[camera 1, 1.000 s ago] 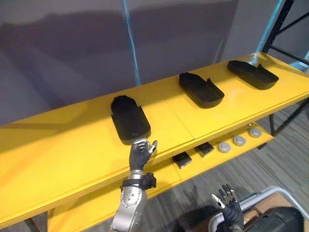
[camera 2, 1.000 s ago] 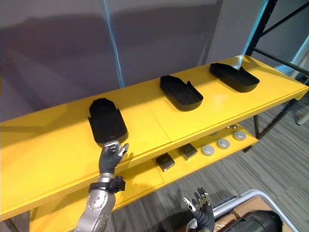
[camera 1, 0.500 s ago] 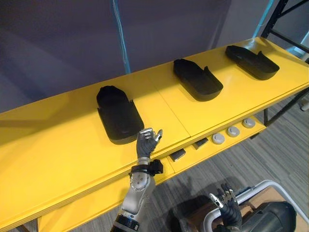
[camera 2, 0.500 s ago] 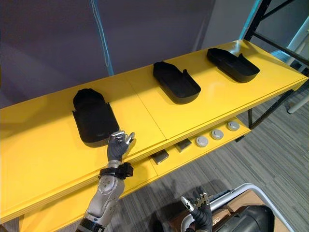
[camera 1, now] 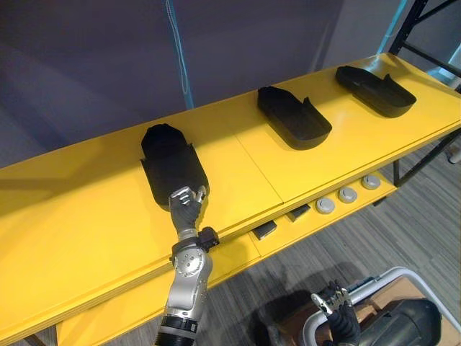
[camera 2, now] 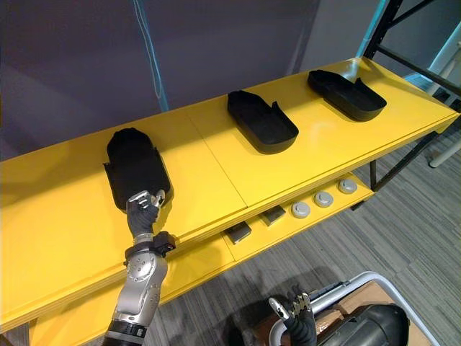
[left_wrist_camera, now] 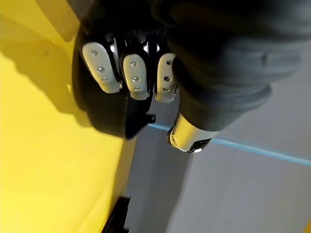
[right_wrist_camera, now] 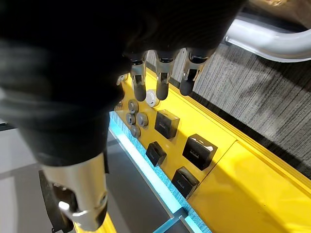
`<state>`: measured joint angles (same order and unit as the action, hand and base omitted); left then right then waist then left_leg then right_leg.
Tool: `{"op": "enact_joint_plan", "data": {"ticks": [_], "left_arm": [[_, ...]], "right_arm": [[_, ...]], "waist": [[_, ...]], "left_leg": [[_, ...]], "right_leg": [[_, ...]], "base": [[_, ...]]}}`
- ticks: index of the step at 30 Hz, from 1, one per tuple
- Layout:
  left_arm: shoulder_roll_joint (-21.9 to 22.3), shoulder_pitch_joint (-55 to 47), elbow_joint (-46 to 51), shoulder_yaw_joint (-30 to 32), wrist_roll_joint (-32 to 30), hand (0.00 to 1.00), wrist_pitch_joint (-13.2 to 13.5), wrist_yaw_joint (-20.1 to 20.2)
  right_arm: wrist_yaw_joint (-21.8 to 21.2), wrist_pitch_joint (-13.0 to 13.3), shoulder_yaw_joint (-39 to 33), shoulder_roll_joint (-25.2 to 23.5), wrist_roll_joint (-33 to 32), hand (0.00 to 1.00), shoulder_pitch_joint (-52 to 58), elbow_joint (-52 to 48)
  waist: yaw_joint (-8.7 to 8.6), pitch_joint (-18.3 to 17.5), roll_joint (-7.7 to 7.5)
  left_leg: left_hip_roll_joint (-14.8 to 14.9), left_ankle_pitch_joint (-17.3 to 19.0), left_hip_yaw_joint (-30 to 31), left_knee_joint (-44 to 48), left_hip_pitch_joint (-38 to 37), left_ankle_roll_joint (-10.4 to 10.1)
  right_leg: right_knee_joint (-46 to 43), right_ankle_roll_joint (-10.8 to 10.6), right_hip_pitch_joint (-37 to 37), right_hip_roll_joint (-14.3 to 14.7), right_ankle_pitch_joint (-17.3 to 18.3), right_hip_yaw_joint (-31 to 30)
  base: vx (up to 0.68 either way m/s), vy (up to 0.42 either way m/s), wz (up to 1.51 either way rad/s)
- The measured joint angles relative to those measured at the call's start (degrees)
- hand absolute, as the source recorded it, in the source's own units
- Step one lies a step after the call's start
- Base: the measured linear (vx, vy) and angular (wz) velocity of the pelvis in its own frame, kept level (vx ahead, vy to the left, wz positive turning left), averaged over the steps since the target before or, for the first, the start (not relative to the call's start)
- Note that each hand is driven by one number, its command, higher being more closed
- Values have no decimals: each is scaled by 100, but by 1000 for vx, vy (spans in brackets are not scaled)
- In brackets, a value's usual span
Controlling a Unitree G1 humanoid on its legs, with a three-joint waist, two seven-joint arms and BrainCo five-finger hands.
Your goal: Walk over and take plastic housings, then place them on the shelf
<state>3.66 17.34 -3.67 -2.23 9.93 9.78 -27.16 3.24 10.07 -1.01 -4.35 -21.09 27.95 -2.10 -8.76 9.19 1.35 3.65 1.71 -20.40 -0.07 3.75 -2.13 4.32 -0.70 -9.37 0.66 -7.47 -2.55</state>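
Plastic housing point(camera 1: 169, 162) lies on the shelf point(camera 1: 86, 216), left hand point(camera 1: 187, 207) fingers point(left_wrist_camera: 101, 68) curled over its rim.

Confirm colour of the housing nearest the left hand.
Black. The housing shows best in the left eye view.

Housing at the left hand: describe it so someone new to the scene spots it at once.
Three black plastic housings lie in a row on the top board of the long yellow shelf. The one meant is the leftmost housing. It alone has the robot's left hand at its near end, while the middle housing and the right housing lie untouched.
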Motion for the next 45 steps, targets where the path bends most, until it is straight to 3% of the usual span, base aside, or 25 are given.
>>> {"op": "enact_joint_plan", "data": {"ticks": [10, 13, 14, 17, 20, 22, 24, 26, 28, 30, 32, 33, 35, 37, 38, 41, 43, 45], "left_arm": [[-112, 225, -256, 189, 11, 100, -28, -6], [-91, -44, 21, -75, 106, 100, -28, 27], [-81, -430, 365, -411, 122, 0, -21, 62], [-107, -1146, 958, -924, 111, 0, 12, 306], [-98, -1813, 1362, -1368, 106, 0, 75, 599], [-105, -2115, 1462, -1524, 100, 0, 105, 782], [-111, -2255, 1489, -1590, 84, 0, 107, 846], [-130, -2254, 1490, -1782, -24, 0, 106, 925], [-148, -2249, 1491, -1930, -126, 0, 107, 962], [-153, -2245, 1497, -1965, -128, 0, 108, 963], [-159, -2239, 1496, -2016, -127, 0, 112, 976], [-164, -2229, 1490, -2054, -127, 0, 114, 1012], [-183, -2131, 1310, -2262, -124, 0, 110, 1163], [-196, -2083, 1123, -2378, -123, 0, 114, 1228], [-204, -1935, 866, -2448, -106, 0, 112, 1323], [-224, -1737, 437, -2462, 220, 0, 102, 1400], [-270, -1649, 154, -2442, 470, 0, -30, 1516], [-229, -1668, 25, -2403, 566, 0, -117, 1643]], "right_arm": [[-2, -1, -1, 1, 6, 0, -9, 134], [9, -1, -10, 2, 67, 0, -73, 220], [15, -1, -39, 2, 106, 0, -153, 334], [19, -1, -73, 11, 119, 0, -301, 419], [25, 2, -111, 122, 118, 0, -610, 697], [27, 1, -98, 252, 118, 0, -816, 817], [26, 1, -99, 345, 118, 0, -929, 759], [26, 0, -104, 364, 117, 0, -896, 664], [13, -7, -83, 258, 118, 0, -519, 150], [11, -7, -31, 162, 120, 0, -263, -254], [12, -9, -20, 159, 122, 0, -225, -401], [15, -10, -18, 150, 133, 0, -257, -389], [19, -12, -114, 117, 252, 0, -253, -326], [23, -7, -290, 113, 281, 0, -269, -222], [42, -2, -515, 113, 346, 0, -365, 14], [125, -3, -789, 115, 328, 0, -568, 440], [142, -13, -842, 213, 72, 0, -855, 807], [139, -18, -829, 311, -31, 0, -978, 848]], "waist": [[-1, 1, 0], [3, 6, 4], [6, 23, 11], [25, 30, 18], [168, 36, 21], [400, 42, 31], [491, 39, 116], [458, 46, 131], [430, 97, 19], [423, 103, -56], [483, 82, -100], [514, 54, -73], [538, 55, -156], [513, 25, -134], [409, -6, -173], [396, -53, -252], [401, -81, -226], [385, -115, -48]], "left_leg": [[1, -1, -3, -7, -18, 1], [1, -1, 20, -10, -33, 3], [-1, -1, 17, -39, -105, 3], [-1, 23, 11, -36, -188, 14], [43, 329, 52, 484, -191, 25], [49, 671, 1143, 1302, -12, 8], [47, 982, 1951, 1616, -23, -163], [60, 1226, 2079, 1685, -134, -78], [-27, 1343, 1652, 1923, -237, 62], [-10, 1426, 1107, 2055, -259, 173], [109, 1449, 409, 2049, -208, 231], [248, 1448, 66, 2033, -178, 263], [584, 1386, -712, 1989, -239, 267], [752, 1368, -1110, 2012, -294, 265], [838, 1337, -1311, 2019, -290, 214], [850, 1235, -1659, 1966, -272, 43], [781, 920, -1704, 1606, -251, -158], [881, 658, -1636, 1272, -239, -240]], "right_leg": [[13, 0, 15, 10, -1, -17], [22, 0, 39, 9, -1, -3], [38, -1, 103, 13, 0, -6], [39, -15, 188, 18, 10, -20], [28, -52, 374, 24, 44, -145], [-159, -75, 407, 47, 137, -335], [-542, -143, 272, 160, 329, -565], [-1042, -197, 89, 239, 479, -678], [-1388, -260, -58, 251, 519, -1053], [-1223, -454, -103, 307, 308, -1487], [-844, -534, -236, 87, 479, -995], [-804, -554, -394, -69, 473, -313], [-1225, -517, -463, -202, 473, 1099], [-1813, -516, -408, -393, 538, 1324], [-2420, -429, -270, -759, 836, 1427], [-2566, -488, -51, -1306, 1125, 1435], [-1749, -577, 113, -1193, 1185, 1611], [-1189, -419, 226, -871, 903, 1633]], "base": [[0, 0, 0], [0, 0, 0], [0, 0, 0], [-12, -1, -2], [-44, 10, -11], [-52, 11, -41], [-71, 48, -69], [-123, 130, -56], [-193, 156, -78], [-236, 186, -141], [-214, 142, -181], [-226, 167, -183], [-115, 86, -192], [-9, -37, -133], [3, -71, -103], [12, -162, -82], [11, -275, -66], [7, -258, -34]]}}
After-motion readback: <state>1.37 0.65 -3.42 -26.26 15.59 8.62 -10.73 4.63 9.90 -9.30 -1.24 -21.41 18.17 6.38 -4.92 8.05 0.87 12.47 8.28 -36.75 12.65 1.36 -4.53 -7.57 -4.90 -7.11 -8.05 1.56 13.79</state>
